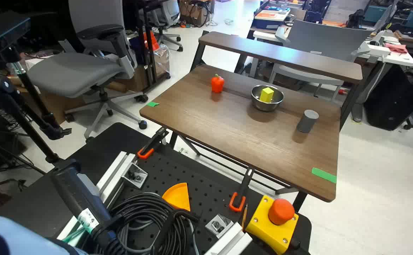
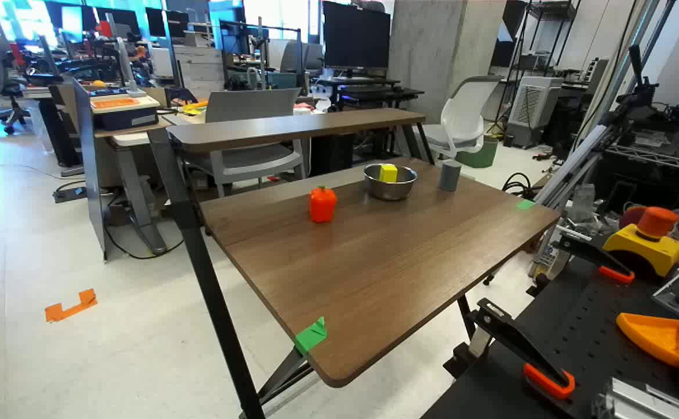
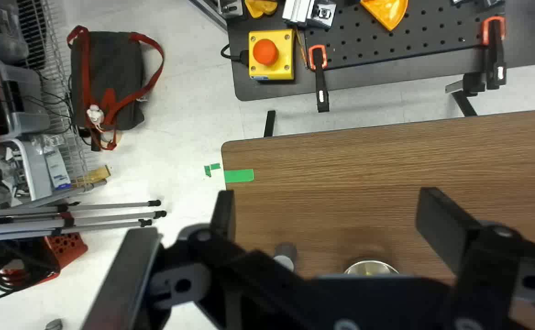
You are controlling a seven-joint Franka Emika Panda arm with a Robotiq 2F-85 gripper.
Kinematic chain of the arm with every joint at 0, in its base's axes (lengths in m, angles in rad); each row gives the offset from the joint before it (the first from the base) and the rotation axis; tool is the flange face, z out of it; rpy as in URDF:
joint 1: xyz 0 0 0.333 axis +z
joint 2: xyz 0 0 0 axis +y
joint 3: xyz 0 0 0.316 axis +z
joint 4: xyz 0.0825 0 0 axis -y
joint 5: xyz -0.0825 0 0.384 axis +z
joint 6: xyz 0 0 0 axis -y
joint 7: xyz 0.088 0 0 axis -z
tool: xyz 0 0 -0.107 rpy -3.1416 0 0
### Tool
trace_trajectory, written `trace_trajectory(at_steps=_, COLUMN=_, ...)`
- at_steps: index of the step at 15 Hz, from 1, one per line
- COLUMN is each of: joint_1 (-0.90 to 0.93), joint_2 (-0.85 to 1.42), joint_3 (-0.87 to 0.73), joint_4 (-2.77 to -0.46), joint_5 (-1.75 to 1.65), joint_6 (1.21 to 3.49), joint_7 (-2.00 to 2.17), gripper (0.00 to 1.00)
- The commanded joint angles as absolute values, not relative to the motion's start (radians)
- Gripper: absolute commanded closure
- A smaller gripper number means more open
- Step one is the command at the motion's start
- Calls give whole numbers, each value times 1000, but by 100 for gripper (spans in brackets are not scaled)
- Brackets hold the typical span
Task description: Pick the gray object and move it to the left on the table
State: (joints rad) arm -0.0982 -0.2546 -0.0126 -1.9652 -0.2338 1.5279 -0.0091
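The gray object (image 1: 308, 121) is a small plain cylinder standing upright on the brown table (image 1: 234, 120). In an exterior view it stands near the table's right side, right of a metal bowl. It also shows on the table (image 2: 362, 267) in an exterior view as the gray object (image 2: 449, 176). In the wrist view the gray object (image 3: 285, 252) is partly hidden behind the gripper's linkage. My gripper (image 3: 327, 208) is open, with its two fingers wide apart and nothing between them. It looks down from high above the table. The gripper is out of view in both exterior views.
A metal bowl (image 1: 267, 104) holding a yellow block (image 1: 266, 94) stands near the gray object. An orange-red pepper (image 1: 217, 84) stands farther along the table. A raised shelf (image 1: 280, 56) runs along one long side. A black perforated bench (image 1: 206, 191) with clamps adjoins the opposite side.
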Motion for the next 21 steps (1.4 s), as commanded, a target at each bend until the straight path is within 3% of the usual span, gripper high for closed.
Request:
trace_trajectory(at_steps=1, joint_1=-82, joint_2=-254, joint_3=-27, joint_4=-1962, joint_5=-237, joint_6=1525, joint_7=-6, gripper=0)
trace_trajectory(at_steps=8, joint_1=-90, joint_2=-189, joint_3=-39, joint_4=-1940, joint_5=-244, joint_6=1581, joint_7=4, gripper=0)
trace_trajectory(at_steps=21, joint_1=-145, joint_2=369, joint_3=-116, joint_4=-1780, joint_5=-97, joint_6=2147, joint_7=46, gripper=0)
